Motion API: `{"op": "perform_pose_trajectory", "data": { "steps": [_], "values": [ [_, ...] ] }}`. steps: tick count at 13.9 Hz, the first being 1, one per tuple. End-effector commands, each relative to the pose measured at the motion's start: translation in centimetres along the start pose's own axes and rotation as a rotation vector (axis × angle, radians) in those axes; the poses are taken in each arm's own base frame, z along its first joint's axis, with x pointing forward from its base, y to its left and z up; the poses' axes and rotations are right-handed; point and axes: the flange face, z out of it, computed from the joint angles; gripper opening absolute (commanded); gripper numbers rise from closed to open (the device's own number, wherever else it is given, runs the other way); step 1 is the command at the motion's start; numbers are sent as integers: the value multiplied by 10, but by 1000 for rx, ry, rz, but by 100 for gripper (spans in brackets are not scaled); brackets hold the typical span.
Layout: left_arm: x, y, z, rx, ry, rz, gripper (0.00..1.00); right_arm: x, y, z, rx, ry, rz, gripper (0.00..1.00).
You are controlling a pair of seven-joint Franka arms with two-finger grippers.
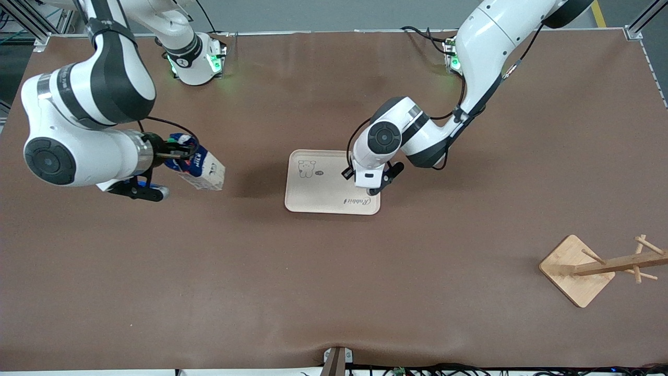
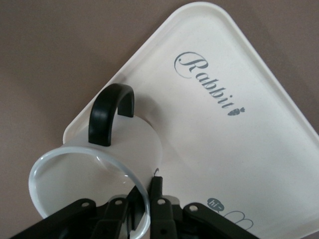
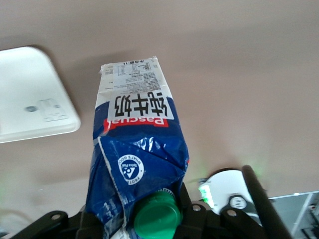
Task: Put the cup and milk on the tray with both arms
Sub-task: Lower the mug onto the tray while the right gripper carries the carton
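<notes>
Jaws: left gripper (image 2: 142, 209) clamping cup (image 2: 84, 174) rim over tray (image 2: 239, 64), right gripper (image 3: 134, 219) gripping milk (image 3: 137, 149).

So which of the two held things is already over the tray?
The cup, in the left gripper over the tray; the milk in the right gripper is beside it.

We see a brown table (image 1: 334, 292) carrying a cream tray (image 1: 323, 190) near its middle and a wooden rack (image 1: 576, 269) toward the left arm's end, nearer the front camera than the tray.
</notes>
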Motion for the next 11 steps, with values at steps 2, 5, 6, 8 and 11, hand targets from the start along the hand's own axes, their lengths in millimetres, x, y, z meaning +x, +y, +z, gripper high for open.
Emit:
{"op": "perform_pose_trajectory", "data": {
  "steps": [2, 5, 6, 8, 11],
  "values": [
    [10, 10, 4, 12, 24, -26, 3, 7, -31, 0, 54, -25, 40, 0],
    [12, 16, -4, -5, 24, -32, 28, 3, -58, 2, 47, -20, 55, 0],
    [12, 16, -4, -5, 23, -32, 35, 2, -65, 6, 47, -21, 55, 0],
    [13, 19, -9, -15, 24, -34, 37, 1, -73, 10, 44, -19, 74, 0],
    [12, 20, -14, -24, 26, -34, 59, -4, -99, 15, 92, -15, 81, 0]
  ]
}}
